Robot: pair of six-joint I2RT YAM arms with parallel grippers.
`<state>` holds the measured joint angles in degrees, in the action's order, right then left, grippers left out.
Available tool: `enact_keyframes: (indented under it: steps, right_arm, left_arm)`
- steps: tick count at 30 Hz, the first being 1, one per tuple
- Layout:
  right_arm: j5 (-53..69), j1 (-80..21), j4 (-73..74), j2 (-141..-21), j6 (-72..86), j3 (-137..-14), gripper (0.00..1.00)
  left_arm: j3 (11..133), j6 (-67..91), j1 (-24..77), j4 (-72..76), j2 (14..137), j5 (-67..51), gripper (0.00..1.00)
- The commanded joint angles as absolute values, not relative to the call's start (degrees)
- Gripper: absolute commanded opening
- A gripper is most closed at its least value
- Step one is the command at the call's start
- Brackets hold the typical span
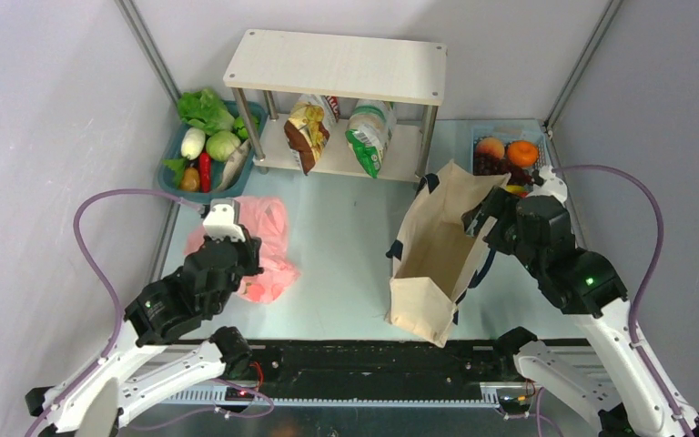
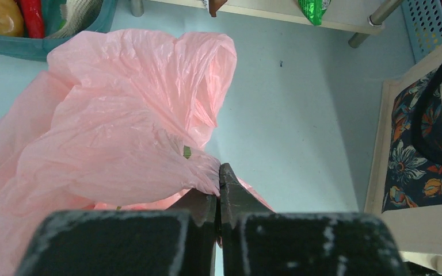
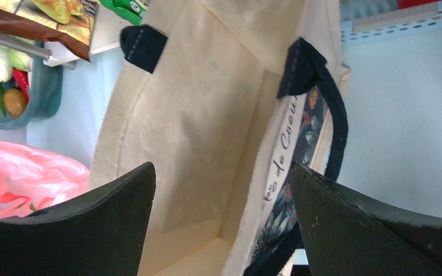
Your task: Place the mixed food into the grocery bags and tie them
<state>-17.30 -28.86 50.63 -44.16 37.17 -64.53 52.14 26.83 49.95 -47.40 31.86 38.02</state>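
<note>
Bags 2: pink bag [image 1: 273,241] in left gripper [image 2: 220,175], tote [image 1: 432,238] under right gripper [image 3: 221,172] | baskets 2: teal basket [image 1: 169,177], blue basket [image 1: 501,128] | shelf [image 1: 337,66] 1

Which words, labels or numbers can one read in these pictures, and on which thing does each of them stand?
"de Coeu": script on the canvas tote, right wrist view; the rest is hidden.
Script on the tote's side, left wrist view: turned sideways and cut off, not readable.
Print on the brown-yellow packet and the green packet: too small to read.
</note>
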Motion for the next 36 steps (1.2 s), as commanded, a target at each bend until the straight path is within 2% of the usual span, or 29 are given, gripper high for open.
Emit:
enact_keyframes:
  steps: [1, 5, 8, 12, 16, 18, 24, 28, 32, 34, 36]
  right_arm:
    - [-17.1, -29.3, 53.5, -43.1, 35.9, -66.4, 0.88]
    - [-2.8, -31.2, 48.2, -42.4, 28.9, -67.5, 0.84]
    - [2.4, -34.6, 42.8, -42.2, 27.9, -68.3, 0.82]
    - [-6.5, -37.9, 45.2, -44.2, 28.5, -71.4, 0.84]
    - [-17.6, -38.6, 51.9, -46.2, 32.2, -72.7, 0.96]
    - [-17.9, -38.7, 52.3, -46.7, 33.2, -72.8, 0.97]
    - [-18.0, -39.7, 48.1, -53.2, 41.1, -73.1, 0.87]
    - [-20.1, -43.4, 44.6, -59.1, 49.0, -73.2, 0.93]
    - [-25.5, -46.0, 48.7, -66.5, 60.4, -76.2, 0.92]
    - [-26.8, -46.1, 52.3, -70.7, 64.1, -80.0, 0.88]
    - [-27.2, -46.1, 54.8, -74.3, 65.6, -82.2, 0.78]
  left_arm:
    - [52.1, 26.5, 49.6, -46.6, 31.2, 38.9, 0.02]
    - [53.7, 27.3, 49.6, -46.4, 29.8, 34.7, 0.02]
    - [54.9, 27.7, 49.6, -46.0, 28.8, 31.7, 0.02]
    - [55.1, 27.6, 49.6, -45.1, 29.3, 28.5, 0.01]
    - [54.8, 27.4, 49.6, -44.5, 31.9, 25.7, 0.00]
    - [55.0, 27.0, 49.6, -44.3, 33.2, 25.1, 0.00]
    - [55.0, 26.4, 49.6, -44.1, 33.5, 26.2, 0.00]
    - [53.7, 26.5, 49.6, -44.0, 32.2, 27.5, 0.00]
    - [53.2, 25.5, 49.6, -44.2, 31.3, 27.3, 0.00]
    - [53.0, 24.9, 49.6, -44.2, 30.6, 27.3, 0.00]
    - [52.6, 24.4, 49.6, -44.1, 29.7, 27.6, 0.00]
